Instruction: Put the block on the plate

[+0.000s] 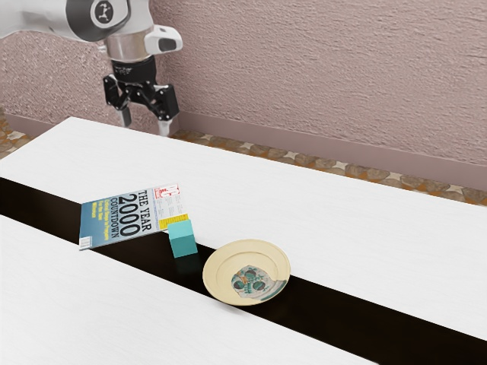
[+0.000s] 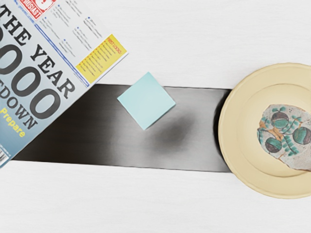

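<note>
My end effector [image 1: 144, 123] hangs in the air, high above the level of the teal block [image 1: 183, 240] and well apart from it, toward the exterior view's left. Its two fingers are spread, with nothing pinched between them. The block lies below my end effector, and my wrist view looks down onto its pale, lit top.

The block sits flat on the black stripe [image 1: 332, 306] that runs along the white bench [image 1: 319, 213]. It is turned at an angle to the stripe, one of its corners pointing toward the plate. To one side of the block, near but apart, lies the magazine [image 1: 129, 217] with "THE YEAR 2000 COUNTDOWN" on its cover, partly on the stripe and partly on the white. On the block's other side, across a gap of bare stripe, is the round cream plate [image 1: 220, 262], decorated with teal leaves and dark round shapes. So the block is between magazine and plate, off the plate. Beside the block, a soft shadow [image 2: 171, 135] darkens the stripe on the plate's side.
</note>
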Robot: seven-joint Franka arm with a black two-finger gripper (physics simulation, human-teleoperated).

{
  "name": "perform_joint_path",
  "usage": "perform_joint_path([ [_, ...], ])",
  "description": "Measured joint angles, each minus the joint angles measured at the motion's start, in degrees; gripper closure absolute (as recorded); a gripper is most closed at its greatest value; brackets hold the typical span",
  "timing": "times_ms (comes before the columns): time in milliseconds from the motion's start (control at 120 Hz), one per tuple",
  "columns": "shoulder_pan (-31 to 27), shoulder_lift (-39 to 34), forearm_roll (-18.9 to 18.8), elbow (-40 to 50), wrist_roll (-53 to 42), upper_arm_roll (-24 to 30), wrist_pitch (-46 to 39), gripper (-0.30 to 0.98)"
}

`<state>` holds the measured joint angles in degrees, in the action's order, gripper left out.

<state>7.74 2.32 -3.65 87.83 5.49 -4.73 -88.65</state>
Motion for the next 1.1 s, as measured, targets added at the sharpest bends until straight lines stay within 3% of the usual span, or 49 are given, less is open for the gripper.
perform_joint_path([
  [225, 0.7, 0.5, 0.4, 0.0, 2.2, -0.3, -0.2, 0.00],
  [392, 1.6, 1.0, 4.5, -0.1, 17.0, -2.4, 1.0, 0.00],
  [542, 1.0, 5.9, 6.9, -2.0, 29.8, -7.1, 0.9, 0.00],
  [842, 0.5, 9.0, 5.9, -2.1, 47.0, -9.2, -1.8, 0.00],
  [992, 0.6, 10.6, 2.3, -3.4, 51.8, -5.1, -2.9, 0.00],
  [1100, 0.5, 12.0, 1.8, -3.2, 53.1, -4.3, -5.3, 0.00],
])
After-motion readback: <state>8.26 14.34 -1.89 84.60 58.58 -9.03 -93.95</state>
